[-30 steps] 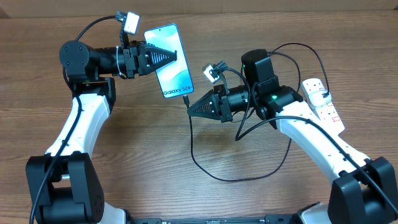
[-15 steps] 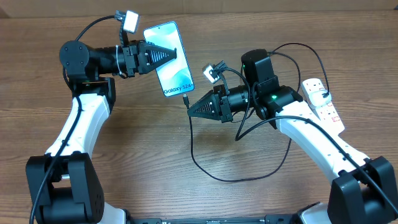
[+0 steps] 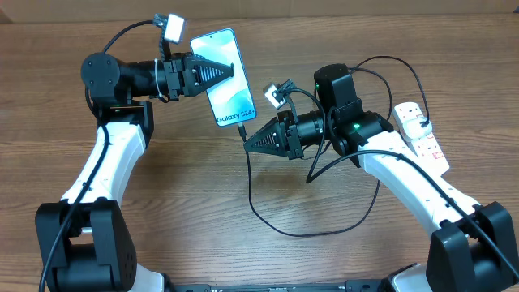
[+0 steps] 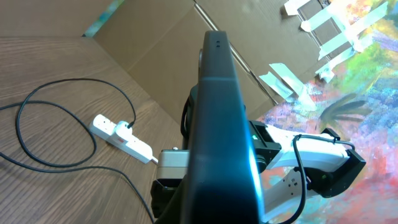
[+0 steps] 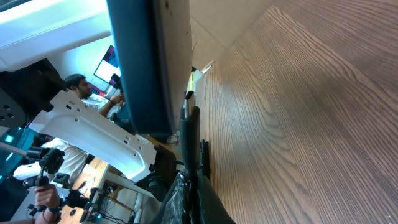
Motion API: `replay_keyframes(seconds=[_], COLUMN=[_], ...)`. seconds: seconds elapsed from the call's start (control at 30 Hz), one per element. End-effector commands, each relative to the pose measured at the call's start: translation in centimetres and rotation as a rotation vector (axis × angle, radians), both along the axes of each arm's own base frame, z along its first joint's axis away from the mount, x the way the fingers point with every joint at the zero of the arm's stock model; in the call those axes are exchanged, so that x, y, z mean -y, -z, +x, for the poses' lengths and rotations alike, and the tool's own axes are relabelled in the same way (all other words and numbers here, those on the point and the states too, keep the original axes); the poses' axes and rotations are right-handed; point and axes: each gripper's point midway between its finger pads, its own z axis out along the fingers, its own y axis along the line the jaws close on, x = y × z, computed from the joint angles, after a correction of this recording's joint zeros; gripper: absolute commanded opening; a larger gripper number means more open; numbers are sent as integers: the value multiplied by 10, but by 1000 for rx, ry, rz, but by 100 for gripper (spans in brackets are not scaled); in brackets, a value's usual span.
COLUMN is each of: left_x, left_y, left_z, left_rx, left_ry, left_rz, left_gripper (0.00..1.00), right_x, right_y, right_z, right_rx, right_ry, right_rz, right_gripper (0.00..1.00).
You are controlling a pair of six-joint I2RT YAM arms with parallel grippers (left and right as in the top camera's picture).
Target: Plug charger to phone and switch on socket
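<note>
The phone (image 3: 230, 91), screen lit and reading "Galaxy S24", hangs tilted above the table with my left gripper (image 3: 235, 70) shut on its left long edge. In the left wrist view the phone (image 4: 219, 124) stands edge-on and hides the fingers. My right gripper (image 3: 246, 139) is shut on the small black plug of the charger (image 3: 242, 130). The plug's tip sits right at the phone's bottom edge. In the right wrist view the plug (image 5: 189, 121) points up beside the phone (image 5: 149, 62); whether it is seated in the port I cannot tell. The socket (image 3: 422, 132) lies at the far right.
The charger's thin black cable (image 3: 276, 227) drops from the plug and loops across the middle of the table toward the right arm. In the left wrist view the white socket (image 4: 121, 138) lies with a cable loop (image 4: 37, 163) beside it. Cardboard walls stand behind the table.
My left gripper has carried the phone slightly to the right, closer to the plug. The right gripper and plug have stayed in place.
</note>
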Motion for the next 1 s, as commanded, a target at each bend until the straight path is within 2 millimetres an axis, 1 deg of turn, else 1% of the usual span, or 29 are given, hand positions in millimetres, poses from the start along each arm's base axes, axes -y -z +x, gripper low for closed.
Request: replay_keyframes(seconds=[0.0,0.97], left_x=[2,3], left_y=[-7,-7], left_z=[3,3], left_rx=[19,38], left_ry=[-19,-17], left_rz=[-13,-11], left_gripper=[4,4], right_x=[-3,-3], right_y=[-10,-11], right_z=[0,1], right_rx=[23,31], right_ry=[-20,-20], right_rz=[24,28], right_gripper=[4,4])
